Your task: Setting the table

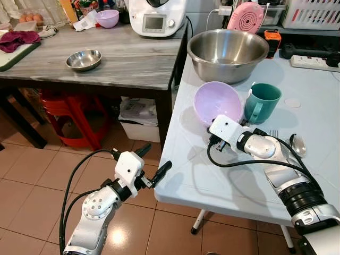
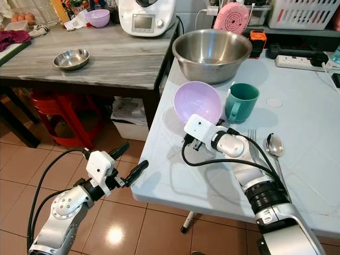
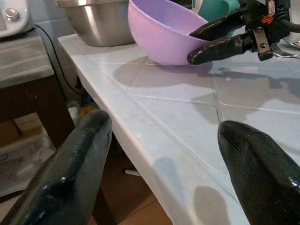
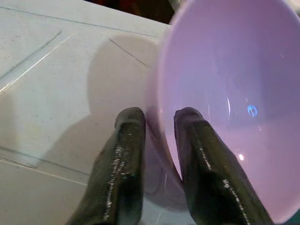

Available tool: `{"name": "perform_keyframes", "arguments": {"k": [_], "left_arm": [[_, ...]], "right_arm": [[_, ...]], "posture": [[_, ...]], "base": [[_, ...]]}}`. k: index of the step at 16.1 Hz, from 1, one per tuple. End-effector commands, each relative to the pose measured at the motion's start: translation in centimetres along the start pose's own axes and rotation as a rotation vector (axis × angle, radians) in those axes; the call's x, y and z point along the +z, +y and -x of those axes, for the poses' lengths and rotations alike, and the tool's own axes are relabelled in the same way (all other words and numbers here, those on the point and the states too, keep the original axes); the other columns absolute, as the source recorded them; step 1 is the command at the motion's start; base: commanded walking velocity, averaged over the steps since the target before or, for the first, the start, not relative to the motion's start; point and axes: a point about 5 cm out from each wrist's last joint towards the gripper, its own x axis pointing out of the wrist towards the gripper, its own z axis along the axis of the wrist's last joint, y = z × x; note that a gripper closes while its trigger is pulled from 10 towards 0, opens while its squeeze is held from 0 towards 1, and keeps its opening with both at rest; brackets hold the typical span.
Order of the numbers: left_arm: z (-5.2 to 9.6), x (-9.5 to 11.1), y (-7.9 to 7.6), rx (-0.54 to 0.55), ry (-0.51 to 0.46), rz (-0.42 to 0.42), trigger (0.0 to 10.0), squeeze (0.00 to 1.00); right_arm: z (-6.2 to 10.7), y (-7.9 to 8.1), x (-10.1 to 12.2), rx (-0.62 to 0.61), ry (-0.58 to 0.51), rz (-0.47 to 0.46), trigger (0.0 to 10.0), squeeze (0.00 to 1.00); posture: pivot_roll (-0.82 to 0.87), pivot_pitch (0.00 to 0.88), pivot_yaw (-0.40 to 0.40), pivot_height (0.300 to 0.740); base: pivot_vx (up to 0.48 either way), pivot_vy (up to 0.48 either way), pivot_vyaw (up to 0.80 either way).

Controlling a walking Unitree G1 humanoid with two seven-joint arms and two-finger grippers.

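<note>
A lilac plastic bowl (image 1: 217, 102) stands tilted on the white table (image 1: 212, 175), its opening turned toward me. My right gripper (image 4: 159, 115) is shut on its near rim, one finger inside and one outside. Just beyond the bowl stand a teal mug (image 1: 261, 102) and a large steel mixing bowl (image 1: 227, 53). A spoon (image 1: 297, 144) and a fork (image 1: 273, 133) lie on the table to the right of my right arm. My left gripper (image 1: 155, 159) hangs open off the table's left edge, at about tabletop height, with nothing between its fingers.
To the left is a grey wooden counter (image 1: 122, 64) with a small steel bowl (image 1: 83, 59), a kitchen machine (image 1: 156, 18) and a small purple bowl (image 1: 108, 18). Red stools (image 1: 69, 111) stand under it. A power strip (image 1: 313, 62) lies at the table's far right.
</note>
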Motion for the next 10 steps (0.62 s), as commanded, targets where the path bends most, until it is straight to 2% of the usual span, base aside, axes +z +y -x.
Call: {"name": "perform_keyframes", "arguments": {"k": [1, 5, 10], "left_arm": [[0.44, -0.47, 0.11, -0.008, 0.023, -0.003, 10.0, 0.00], [0.39, -0.44, 0.11, -0.021, 0.009, -0.001, 10.0, 0.00], [0.02, 0.12, 0.67, 0.024, -0.020, -0.017, 10.0, 0.00]], "right_arm": [[0.06, -0.14, 0.27, 0.006, -0.010, 0.033, 0.0, 0.00], [0.08, -0.36, 0.37, 0.002, -0.015, 0.056, 0.0, 0.00], [-0.02, -0.19, 0.53, 0.002, -0.026, 0.083, 0.0, 0.00]], "posture": [[-0.15, 0.099, 0.069, 0.740], [-0.15, 0.095, 0.070, 0.740], [-0.14, 0.090, 0.065, 0.740]], "base": [[0.000, 0.000, 0.00], [0.000, 0.000, 0.00], [0.000, 0.000, 0.00]]}}
